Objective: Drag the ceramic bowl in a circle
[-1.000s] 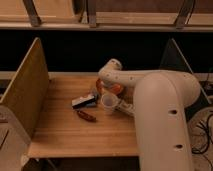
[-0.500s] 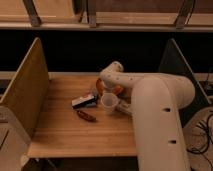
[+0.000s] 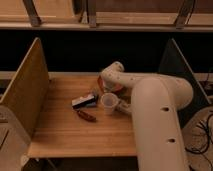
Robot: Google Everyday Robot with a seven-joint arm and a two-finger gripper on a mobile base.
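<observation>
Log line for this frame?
gripper: down at ceramic bowl, contact unclear | pale cup: upright, just in front of bowl | dark red object: front-left of cup

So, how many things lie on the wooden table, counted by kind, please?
Bowl: 1
Cup: 1
Dark and white box: 1
Small dark red object: 1
Total: 4
The gripper is down at the bowl, beyond the cup.
</observation>
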